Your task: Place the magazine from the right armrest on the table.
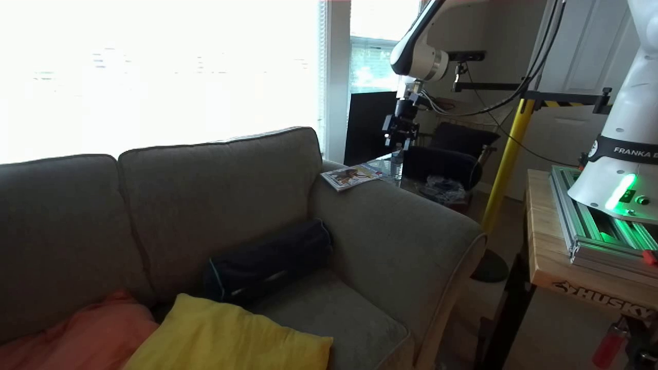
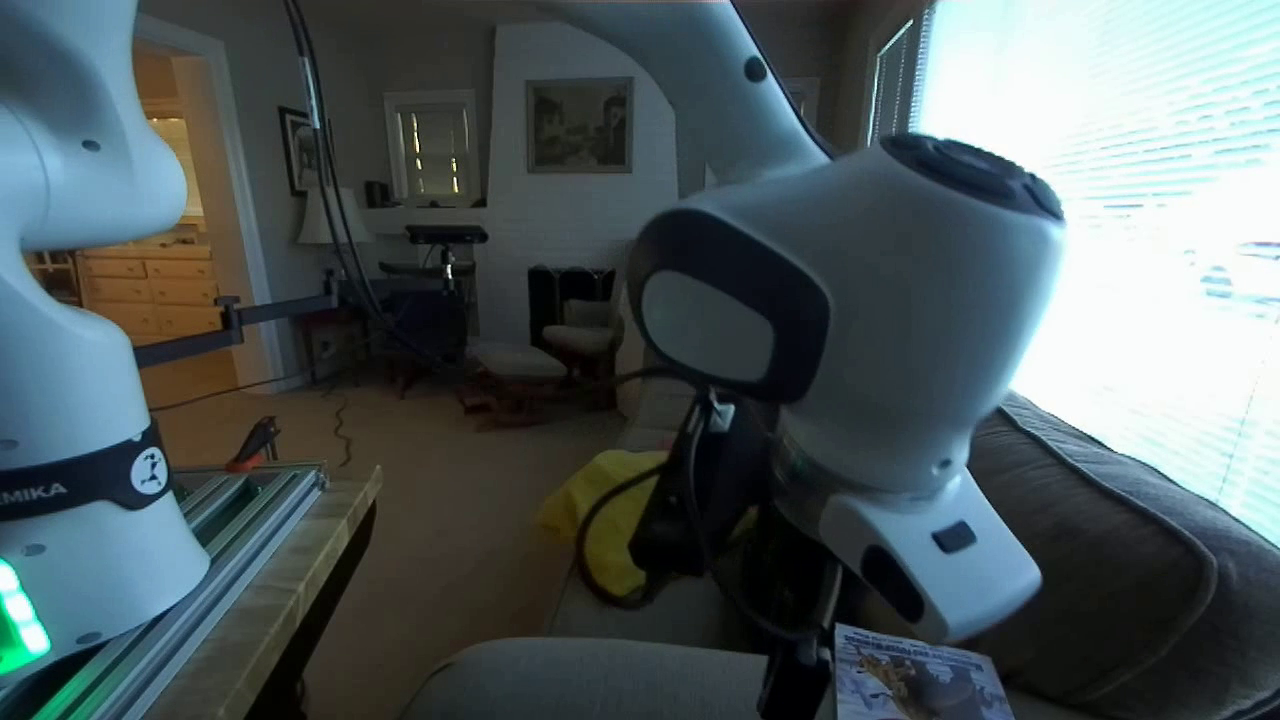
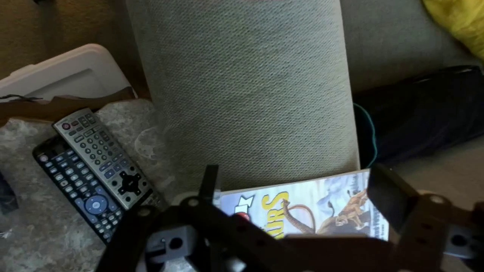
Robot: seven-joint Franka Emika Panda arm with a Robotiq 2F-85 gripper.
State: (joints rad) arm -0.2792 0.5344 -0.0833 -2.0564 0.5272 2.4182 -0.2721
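The magazine (image 1: 352, 177) lies flat on the far end of the grey-brown right armrest (image 1: 401, 221), against the sofa back. In the wrist view the magazine (image 3: 302, 211) shows a pale cover with yellow letters and animals; my gripper hides its lower part. The magazine (image 2: 920, 680) is cut off by the bottom edge in an exterior view. My gripper (image 3: 297, 183) is open and empty, its fingers wide apart and framing the magazine from above. My gripper (image 1: 398, 141) hangs above armrest height, apart from the magazine. The table (image 3: 17, 151) has a mottled grey top beside the armrest.
Two remotes (image 3: 107, 158) lie overlapping on the table by the armrest. A clear bottle (image 1: 396, 163) stands on the table below my gripper. A white plastic lid (image 3: 75, 81) is beyond the table edge. A dark bolster (image 1: 272, 259) and yellow cushion (image 1: 231, 339) lie on the sofa.
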